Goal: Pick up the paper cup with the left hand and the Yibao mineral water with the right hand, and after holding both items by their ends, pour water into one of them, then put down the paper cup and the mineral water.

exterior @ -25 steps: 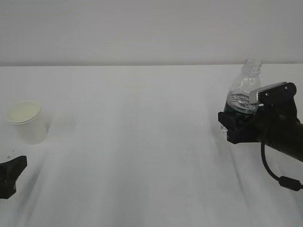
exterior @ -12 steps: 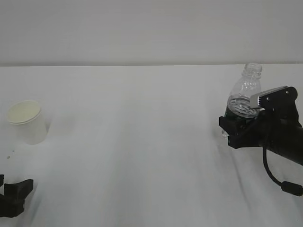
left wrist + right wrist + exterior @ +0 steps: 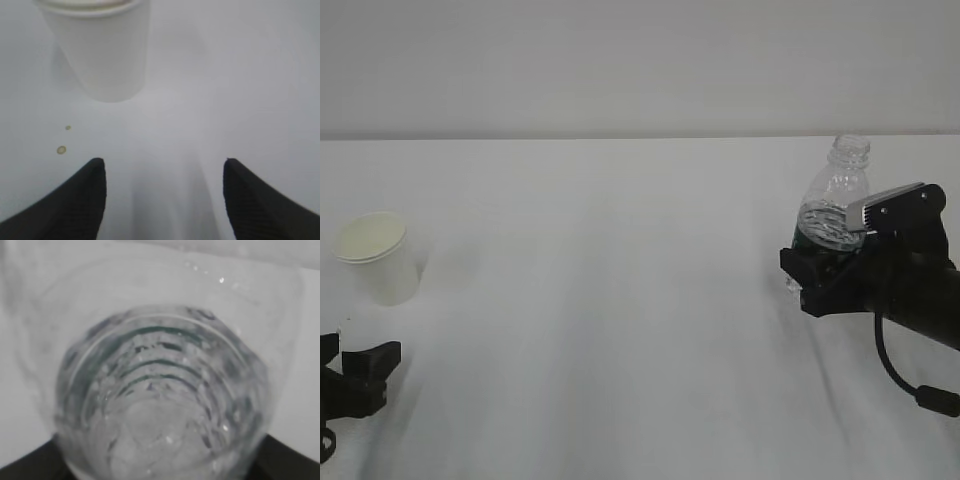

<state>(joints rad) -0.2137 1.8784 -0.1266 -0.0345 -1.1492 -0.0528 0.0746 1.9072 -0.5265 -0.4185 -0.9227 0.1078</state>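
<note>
The paper cup (image 3: pixel 378 258) stands upright at the far left of the white table, white with a pale cream inside. My left hand (image 3: pixel 360 352) sits low in front of it, open, with nothing between its black fingers. The left wrist view shows the cup (image 3: pixel 100 50) ahead and slightly left of the left hand (image 3: pixel 162 165). At the right, the right hand (image 3: pixel 820 264) is shut on the lower, green-labelled part of the Yibao mineral water (image 3: pixel 835 195), which is uncapped and leans slightly. The bottle (image 3: pixel 160 390) fills the right wrist view; I cannot tell whether its base touches the table.
Two small yellowish spots (image 3: pixel 61 149) lie on the table just in front of the cup. The table's far edge (image 3: pixel 620 138) meets a plain wall. A black cable (image 3: pixel 900 375) hangs below the right arm.
The left hand came down toward the table and a little right, short of the cup. The right hand and bottle barely moved. The cup stayed put.
</note>
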